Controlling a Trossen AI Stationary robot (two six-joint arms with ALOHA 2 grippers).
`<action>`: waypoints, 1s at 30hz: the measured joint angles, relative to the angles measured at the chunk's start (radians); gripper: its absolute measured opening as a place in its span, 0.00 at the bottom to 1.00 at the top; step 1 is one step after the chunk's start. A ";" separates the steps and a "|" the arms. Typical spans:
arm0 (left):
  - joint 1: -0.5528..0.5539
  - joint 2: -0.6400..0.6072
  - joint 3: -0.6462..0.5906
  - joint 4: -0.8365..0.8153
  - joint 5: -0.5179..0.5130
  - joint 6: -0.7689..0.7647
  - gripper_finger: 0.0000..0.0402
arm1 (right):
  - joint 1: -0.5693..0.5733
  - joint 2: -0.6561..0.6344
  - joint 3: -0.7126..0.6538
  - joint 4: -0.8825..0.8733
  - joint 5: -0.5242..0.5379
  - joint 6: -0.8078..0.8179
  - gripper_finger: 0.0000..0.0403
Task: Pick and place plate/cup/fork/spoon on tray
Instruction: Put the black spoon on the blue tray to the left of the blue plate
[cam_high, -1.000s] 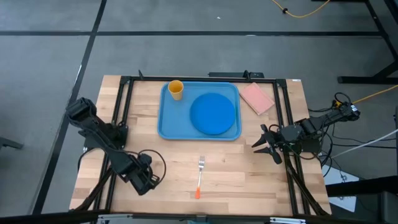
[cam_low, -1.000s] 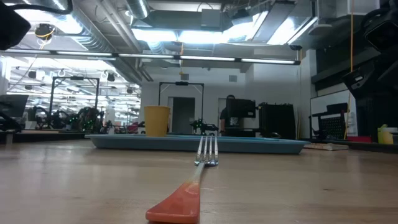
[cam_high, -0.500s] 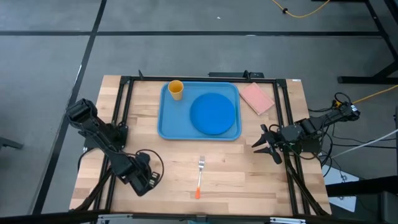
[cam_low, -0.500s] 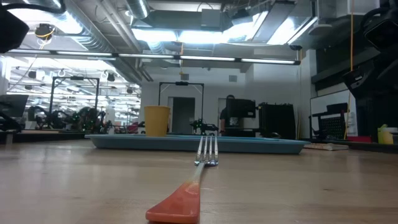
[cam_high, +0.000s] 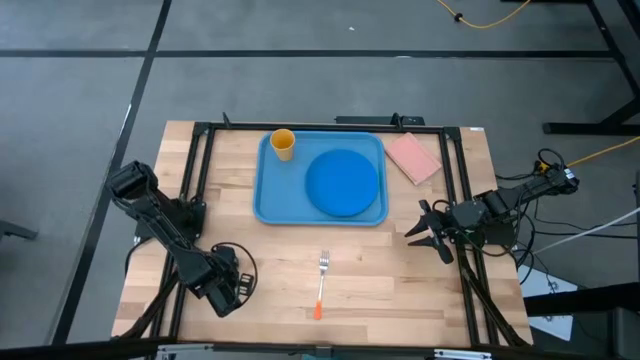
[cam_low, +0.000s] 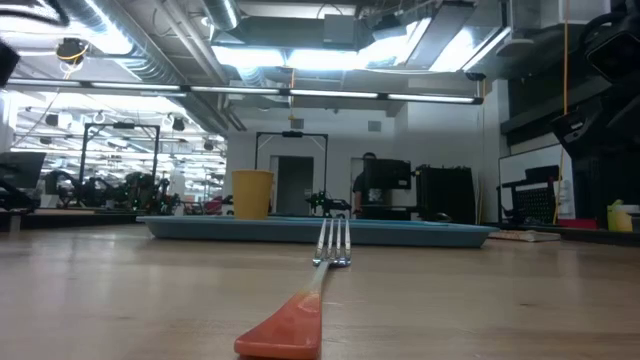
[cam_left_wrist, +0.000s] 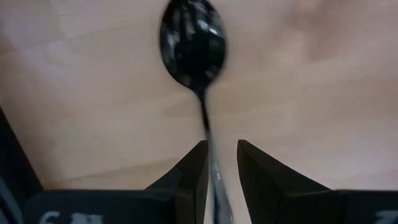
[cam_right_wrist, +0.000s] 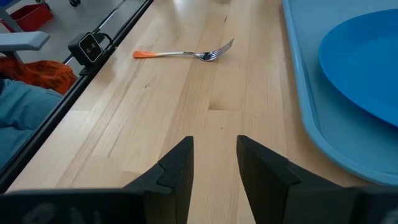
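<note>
Left end effector (cam_left_wrist: 217, 177): fingers parted over spoon (cam_left_wrist: 191, 43) handle, bowl ahead over bare table (cam_high: 400, 290). Fork (cam_high: 321, 283) beside it. Right end effector (cam_high: 428, 232): fingers spread, idle near tray (cam_high: 264, 180) holding plate (cam_high: 343, 182), cup (cam_high: 283, 144).

tray (cam_high: 262, 185): tabletop's 12 o'clock side
cup (cam_high: 283, 144): tray's 11 o'clock corner
plate (cam_high: 343, 182): in tray
fork (cam_high: 321, 283): 6 o'clock of tray, bare tabletop (cam_high: 380, 280)
pink pad (cam_high: 412, 158): 3 o'clock of tray
left hand (cam_high: 236, 285): 7 o'clock
right hand (cam_high: 422, 231): 4 o'clock, spread
</note>
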 joint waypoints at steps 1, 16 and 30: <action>0.000 0.006 -0.012 0.014 0.008 -0.003 0.19 | 0.000 0.000 0.000 0.000 0.000 0.000 0.32; 0.000 0.022 -0.036 0.060 0.023 -0.015 0.19 | 0.000 0.000 0.000 0.001 -0.001 0.001 0.32; 0.000 0.104 -0.033 0.085 0.052 0.012 0.19 | 0.000 0.000 0.000 0.001 -0.001 0.001 0.32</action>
